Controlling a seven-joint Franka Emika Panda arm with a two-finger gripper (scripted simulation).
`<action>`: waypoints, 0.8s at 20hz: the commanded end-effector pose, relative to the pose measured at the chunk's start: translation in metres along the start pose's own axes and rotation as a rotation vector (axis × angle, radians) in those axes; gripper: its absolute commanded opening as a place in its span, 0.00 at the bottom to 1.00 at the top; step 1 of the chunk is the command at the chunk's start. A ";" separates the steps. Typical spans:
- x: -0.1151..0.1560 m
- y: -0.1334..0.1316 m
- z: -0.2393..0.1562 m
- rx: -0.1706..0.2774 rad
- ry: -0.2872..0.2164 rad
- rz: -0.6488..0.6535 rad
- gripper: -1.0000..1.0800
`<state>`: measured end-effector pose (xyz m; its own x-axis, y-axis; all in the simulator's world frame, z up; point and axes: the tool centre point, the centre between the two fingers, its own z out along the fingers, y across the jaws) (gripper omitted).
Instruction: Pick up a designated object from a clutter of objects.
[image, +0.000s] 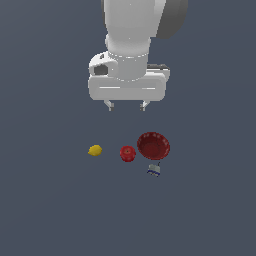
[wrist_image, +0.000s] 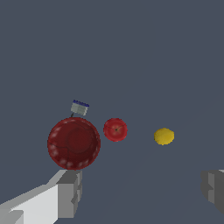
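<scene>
lemon sits apart from the cluster, gripper high above

the yellow lemon (image: 95, 150) (wrist_image: 164, 136) lies alone on the grey floor (image: 45, 200), at the exterior view's left end of a loose row. the red apple (image: 128, 153) (wrist_image: 115, 129) is its nearest neighbour, with a clear gap between them. beyond the apple sits the red bowl (image: 153, 146) (wrist_image: 74, 143), and the small blue-and-white box (image: 154, 170) (wrist_image: 79, 107) lies just beside the bowl. the gripper (image: 127, 105) (wrist_image: 140, 192) hangs above with fingers spread, holding nothing, nearer over the apple than the lemon.

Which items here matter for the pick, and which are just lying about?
In the job:
- lemon, the pick target
- end effector, open, above the items, holding nothing

Lying about:
- apple
- red bowl
- small blue-and-white box
</scene>
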<state>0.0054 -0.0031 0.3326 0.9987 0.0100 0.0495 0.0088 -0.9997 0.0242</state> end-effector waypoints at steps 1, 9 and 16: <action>0.000 0.000 0.000 0.000 0.000 0.000 0.96; -0.005 0.018 0.008 0.007 -0.021 0.006 0.96; -0.006 0.020 0.009 0.008 -0.024 0.008 0.96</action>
<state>0.0002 -0.0230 0.3248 0.9996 0.0034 0.0267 0.0030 -0.9999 0.0164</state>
